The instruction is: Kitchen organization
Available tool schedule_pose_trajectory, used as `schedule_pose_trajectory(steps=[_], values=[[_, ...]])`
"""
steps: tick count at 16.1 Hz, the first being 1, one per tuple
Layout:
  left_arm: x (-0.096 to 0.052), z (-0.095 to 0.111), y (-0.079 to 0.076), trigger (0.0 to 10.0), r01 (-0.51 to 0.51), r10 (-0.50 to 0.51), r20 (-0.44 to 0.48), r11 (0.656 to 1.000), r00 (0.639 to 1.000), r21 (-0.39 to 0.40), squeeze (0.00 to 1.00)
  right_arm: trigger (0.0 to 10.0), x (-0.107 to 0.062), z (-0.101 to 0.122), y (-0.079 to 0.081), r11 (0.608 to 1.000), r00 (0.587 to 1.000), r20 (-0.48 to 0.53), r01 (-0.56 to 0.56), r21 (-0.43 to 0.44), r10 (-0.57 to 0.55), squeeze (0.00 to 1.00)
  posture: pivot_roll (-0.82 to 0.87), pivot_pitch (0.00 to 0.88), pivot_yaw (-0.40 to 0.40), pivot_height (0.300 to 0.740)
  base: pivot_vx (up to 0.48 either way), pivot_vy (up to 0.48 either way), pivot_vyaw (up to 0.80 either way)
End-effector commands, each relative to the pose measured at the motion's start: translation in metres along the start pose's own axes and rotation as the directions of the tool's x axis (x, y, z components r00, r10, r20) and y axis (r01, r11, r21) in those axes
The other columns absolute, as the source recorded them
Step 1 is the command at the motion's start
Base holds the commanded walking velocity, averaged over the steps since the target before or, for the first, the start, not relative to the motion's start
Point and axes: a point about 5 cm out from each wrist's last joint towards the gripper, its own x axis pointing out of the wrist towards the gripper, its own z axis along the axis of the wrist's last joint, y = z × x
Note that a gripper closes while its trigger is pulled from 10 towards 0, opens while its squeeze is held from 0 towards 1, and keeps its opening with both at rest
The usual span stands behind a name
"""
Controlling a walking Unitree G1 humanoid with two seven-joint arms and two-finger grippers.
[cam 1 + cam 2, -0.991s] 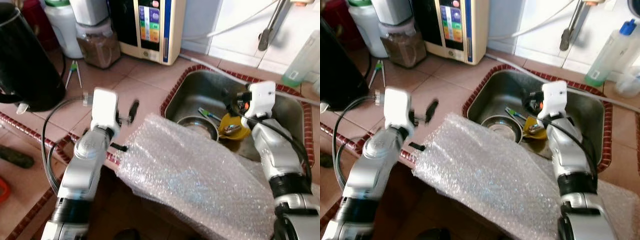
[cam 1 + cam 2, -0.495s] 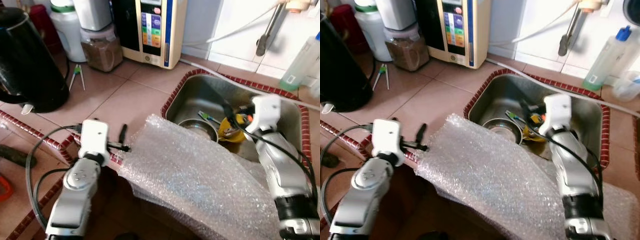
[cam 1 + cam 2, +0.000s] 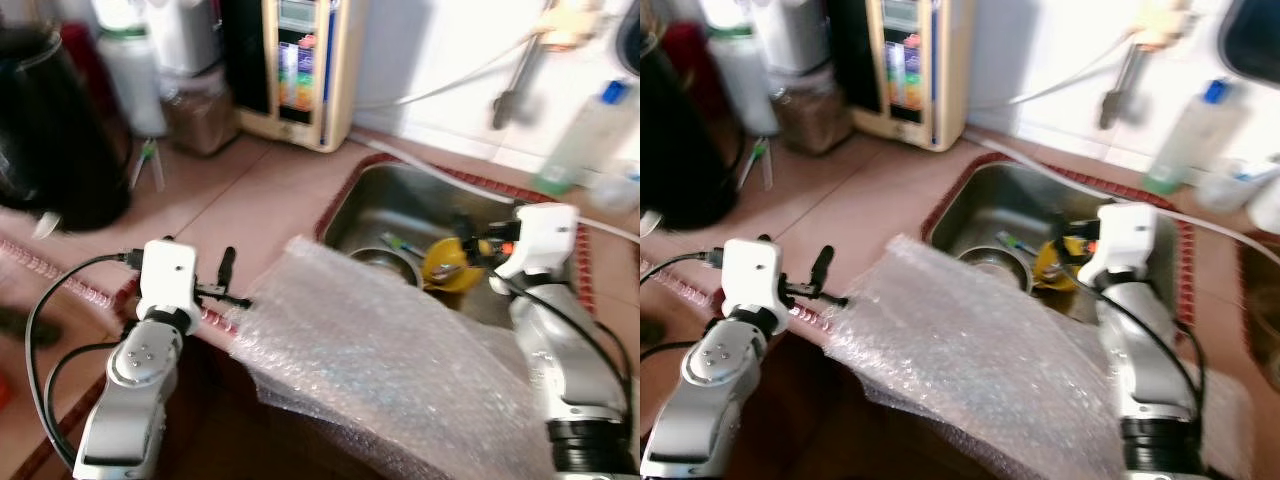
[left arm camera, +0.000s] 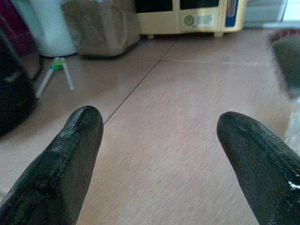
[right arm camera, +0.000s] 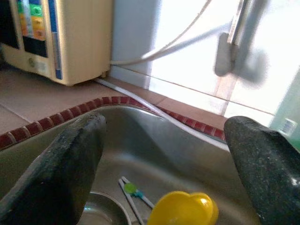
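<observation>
A steel sink [image 3: 400, 200] set in the tiled counter holds a yellow cup-like thing [image 3: 443, 266], a steel bowl [image 3: 378, 262] and a green-and-blue utensil [image 3: 398, 243]. My right gripper [image 3: 470, 250] hangs over the sink just beside the yellow thing; in the right wrist view its fingers [image 5: 75, 154] stand wide apart, open [image 5: 166, 125], with nothing between them. A sheet of bubble wrap [image 3: 400, 360] drapes over the counter's front edge. My left gripper [image 3: 232, 282] sits at that edge, touching the wrap's left corner, open [image 4: 161, 119] over bare tile.
A black kettle [image 3: 50, 130], a white bottle [image 3: 130, 75], a jar of brown stuff [image 3: 200, 110] and a beige microwave oven [image 3: 295, 70] line the back left. Small green-tipped tongs [image 3: 148, 160] lie near them. A tap [image 3: 520, 60] and a blue-capped bottle [image 3: 585, 140] stand behind the sink.
The whole picture has shifted and blurred, so the camera moved. Since a second ago my left arm has drawn back at the counter's edge; the right gripper stays over the sink.
</observation>
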Motion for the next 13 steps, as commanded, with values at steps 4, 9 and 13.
schedule_pose_trajectory(steps=[4,9,13], values=[[0.009,0.005,-0.021,10.0,0.064,-0.064,-0.009,0.998,0.998,-0.001,0.0,10.0,0.0,0.005,0.006,0.998,1.0,0.002,0.03,0.055,-0.031,0.16,-0.02,0.052,0.002,0.74,0.0,0.0,-0.78],[0.006,0.006,-0.026,10.0,0.079,-0.08,-0.03,0.997,0.996,-0.023,0.0,10.0,0.001,0.003,0.017,0.995,1.0,-0.014,0.026,0.092,-0.025,0.0,0.0,0.082,0.012,0.74,0.0,0.0,-0.78],[0.009,0.013,-0.024,10.0,0.067,-0.068,-0.031,0.997,0.997,-0.044,0.0,10.0,0.003,0.006,0.027,0.992,1.0,0.006,0.008,0.13,-0.009,0.0,0.01,0.096,0.013,0.74,0.0,0.0,-0.2]])
